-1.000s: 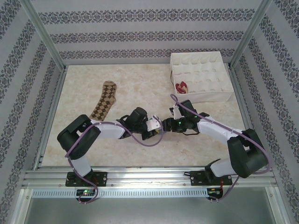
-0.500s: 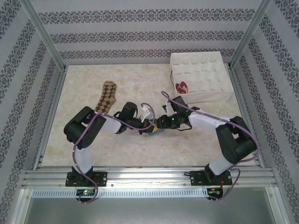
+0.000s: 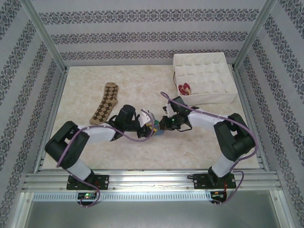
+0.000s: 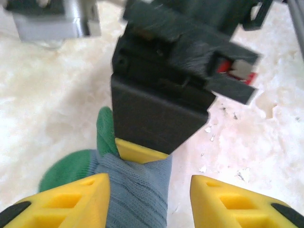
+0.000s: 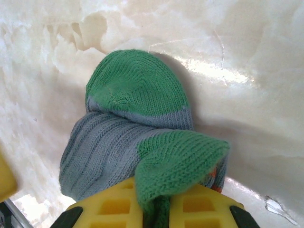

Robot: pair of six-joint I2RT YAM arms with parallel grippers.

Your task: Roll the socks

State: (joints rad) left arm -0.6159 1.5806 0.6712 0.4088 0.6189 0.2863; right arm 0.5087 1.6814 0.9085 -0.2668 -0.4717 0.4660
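Striped sock (image 3: pixel 155 128) is sitting bunched into a compact wad at mid-worktop, right between the two pincers. The right wrist view is showing green toe and cuff ends, a grey-blue ribbed body (image 5: pixel 137 142) and a bit of orange at the edge.

Right pincer (image 3: pixel 163 126) is clamping the wad: its yellow fingers (image 5: pixel 114 206) are sitting almost together, with a green fold (image 5: pixel 178 161) pinched between them and draping over the tips.

Left pincer (image 3: pixel 148 124) is facing it from the other side with jaws standing apart, gripping nothing. In the left wrist view the grey-blue fabric (image 4: pixel 137 190) is lying beside the left-hand finger (image 4: pixel 71 199) and poking into the gap. The other finger (image 4: pixel 228 199) is hanging over bare marble. The right pincer's black housing (image 4: pixel 161 109) is looming just beyond, nose to nose.

Argyle sock (image 3: pixel 105 102) is lying flat and unrolled on the worktop (image 3: pixel 142 80), left of centre and behind the left arm, well apart from the wad.

Peach-and-red sock (image 3: pixel 185 88) is sitting rolled in a near-left cell of the white divider box (image 3: pixel 204 98) at the far right of the worktop.
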